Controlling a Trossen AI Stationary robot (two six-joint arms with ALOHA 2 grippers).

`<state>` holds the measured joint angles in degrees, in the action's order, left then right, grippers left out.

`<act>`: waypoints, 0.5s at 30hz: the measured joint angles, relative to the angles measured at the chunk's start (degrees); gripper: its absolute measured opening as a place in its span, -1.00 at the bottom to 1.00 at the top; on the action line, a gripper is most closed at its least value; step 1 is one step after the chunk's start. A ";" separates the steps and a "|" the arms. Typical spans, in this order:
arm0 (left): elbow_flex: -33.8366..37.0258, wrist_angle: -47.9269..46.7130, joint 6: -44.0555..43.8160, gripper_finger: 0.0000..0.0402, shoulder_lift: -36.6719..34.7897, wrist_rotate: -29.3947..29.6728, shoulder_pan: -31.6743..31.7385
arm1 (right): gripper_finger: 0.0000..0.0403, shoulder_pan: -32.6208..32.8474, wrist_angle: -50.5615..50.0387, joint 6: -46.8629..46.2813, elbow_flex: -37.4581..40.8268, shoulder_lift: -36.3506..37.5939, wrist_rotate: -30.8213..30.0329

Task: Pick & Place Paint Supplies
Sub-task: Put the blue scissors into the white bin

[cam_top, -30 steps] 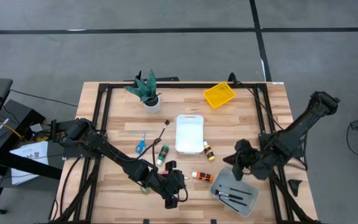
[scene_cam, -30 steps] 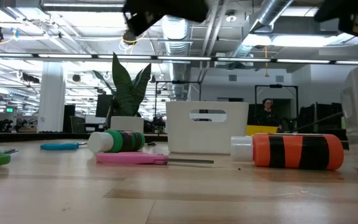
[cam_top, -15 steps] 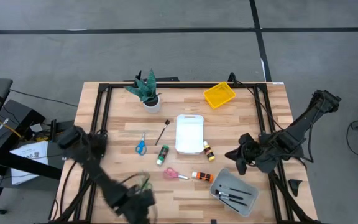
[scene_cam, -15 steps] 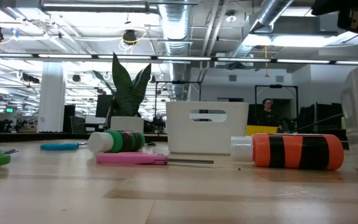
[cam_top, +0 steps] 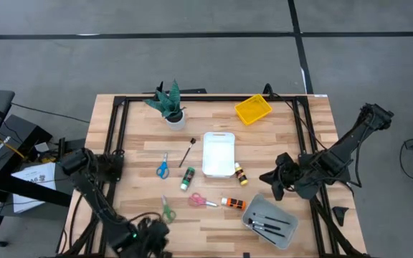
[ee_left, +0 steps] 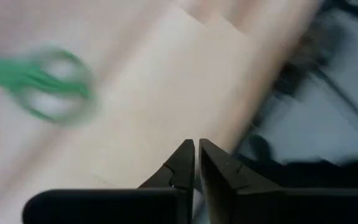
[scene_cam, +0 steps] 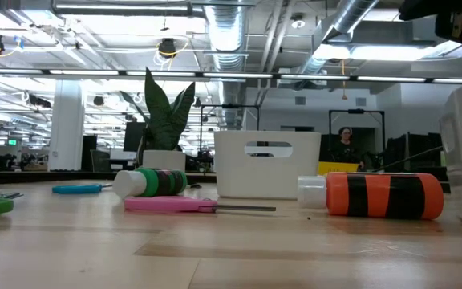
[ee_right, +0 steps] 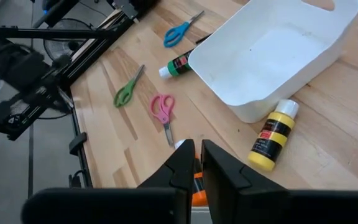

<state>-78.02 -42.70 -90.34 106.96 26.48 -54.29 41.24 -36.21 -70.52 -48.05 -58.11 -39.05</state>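
You have a wooden tabletop (cam_top: 135,154) with a white tray (cam_top: 218,153) in the middle. Your left hand (ee_left: 196,163) is clenched and holds nothing, down at the near edge. Your right hand (ee_right: 197,163) is clenched too, empty, above the wood right of the yellow bottle. The orange bottle (cam_top: 232,203), pink scissors (cam_top: 198,201) and green scissors (cam_top: 167,211) lie loose on the wood.

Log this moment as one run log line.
left tool: shut, empty, near table's front edge | right tool: shut, empty, above wood right of yellow bottle | brushes: in grey tray | white tray: empty
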 joint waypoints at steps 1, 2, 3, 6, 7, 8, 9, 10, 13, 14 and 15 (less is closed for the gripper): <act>0.00 -3.11 0.02 -0.91 -0.40 0.44 1.31 | -0.86 -0.21 -0.02 0.00 0.00 0.00 0.00; 0.00 -6.01 0.11 -0.90 -0.93 0.77 2.84 | -0.86 -0.54 -0.02 0.01 0.00 0.00 0.00; 0.00 -8.91 0.38 -0.88 -1.63 1.24 4.61 | -0.85 -0.91 -0.02 0.03 0.00 0.00 0.00; 0.00 -18.53 4.13 -0.81 -4.25 3.26 10.37 | -0.84 -1.99 -0.12 0.28 0.00 0.02 0.02; 0.05 -21.08 6.21 -0.79 -5.46 3.94 12.55 | -0.83 -2.33 -0.45 0.28 0.00 0.02 0.04; 0.41 -22.64 8.82 -0.76 -7.07 4.61 14.87 | -0.83 -2.66 -0.78 0.33 0.00 0.00 0.07; 1.18 -23.07 11.63 -0.73 -9.02 5.14 17.48 | -0.82 -2.96 -1.01 0.42 0.00 0.00 0.09; 2.27 -22.56 14.41 -0.70 -11.18 5.50 20.10 | -0.82 -3.24 -1.17 0.44 0.00 0.00 0.09; 6.28 -18.36 21.13 -0.62 -18.38 5.70 28.34 | -0.81 -3.77 -1.32 0.46 0.00 0.00 0.17; 7.72 -17.01 22.54 -0.60 -20.89 5.60 30.99 | -0.81 -3.91 -1.35 0.46 0.00 0.00 0.21; 9.21 -15.71 23.30 -0.59 -23.47 5.36 33.55 | -0.81 -3.92 -1.36 0.46 0.00 0.00 0.25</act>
<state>-68.81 -58.41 -67.04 83.49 31.84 -20.74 37.32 -37.56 -70.06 -48.05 -58.11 -38.79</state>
